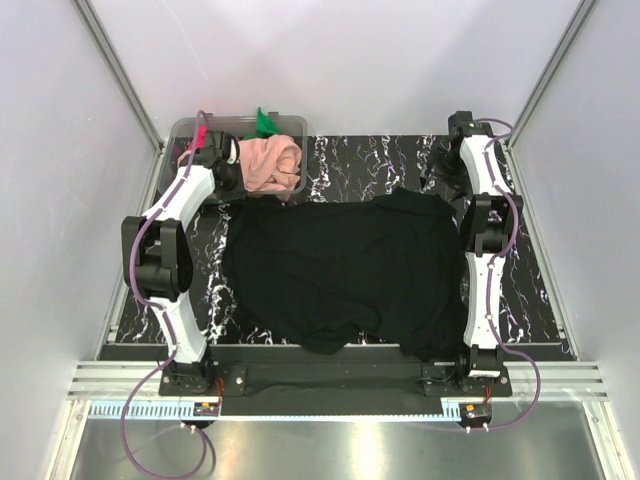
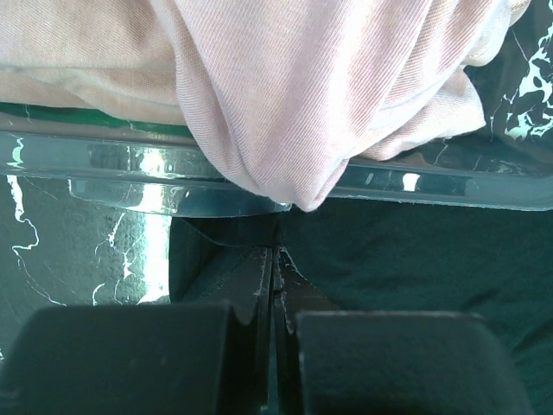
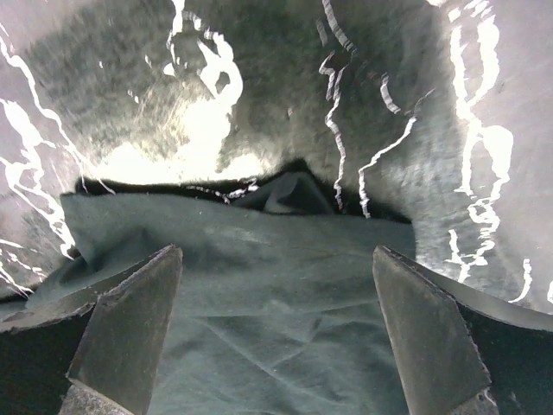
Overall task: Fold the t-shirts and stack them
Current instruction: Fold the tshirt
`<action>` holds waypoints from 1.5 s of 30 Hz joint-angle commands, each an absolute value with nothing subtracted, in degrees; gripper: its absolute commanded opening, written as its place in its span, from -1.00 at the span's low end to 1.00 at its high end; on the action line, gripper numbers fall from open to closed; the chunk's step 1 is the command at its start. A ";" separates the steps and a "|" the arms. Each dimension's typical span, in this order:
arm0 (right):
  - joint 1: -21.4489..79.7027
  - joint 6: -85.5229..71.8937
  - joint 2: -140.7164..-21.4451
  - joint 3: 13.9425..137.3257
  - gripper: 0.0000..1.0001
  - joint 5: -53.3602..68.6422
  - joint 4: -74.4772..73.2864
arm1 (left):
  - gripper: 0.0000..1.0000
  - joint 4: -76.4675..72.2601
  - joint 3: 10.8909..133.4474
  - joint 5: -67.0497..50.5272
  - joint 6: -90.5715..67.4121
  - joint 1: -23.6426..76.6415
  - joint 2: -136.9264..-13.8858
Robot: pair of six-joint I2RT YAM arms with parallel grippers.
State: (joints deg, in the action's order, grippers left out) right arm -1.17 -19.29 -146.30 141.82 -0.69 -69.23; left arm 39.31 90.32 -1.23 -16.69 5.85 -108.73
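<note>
My left gripper point(image 2: 274, 258) is pressed together at the edge of the black t-shirt point(image 1: 340, 265), spread on the table point(image 1: 540, 300) beside the clear tub point(image 1: 292, 124) where the peach-pink t-shirt point(image 1: 270, 162) drapes over the rim, and my right gripper point(image 3: 276, 259) gapes above the black cloth's far edge.

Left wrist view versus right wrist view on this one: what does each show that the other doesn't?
Only the left wrist view: the peach-pink t-shirt hanging over the clear tub rim, a sliver of green cloth behind it, and the left gripper with jaws shut. Only the right wrist view: the right gripper, jaws wide open over the edge of the black t-shirt. Both: that black t-shirt lying on the marbled table.
</note>
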 commanded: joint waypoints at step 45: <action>-1.76 -20.13 -133.69 132.72 -1.00 0.97 -65.74 | -1.00 37.97 87.89 -2.55 -15.91 6.06 -102.13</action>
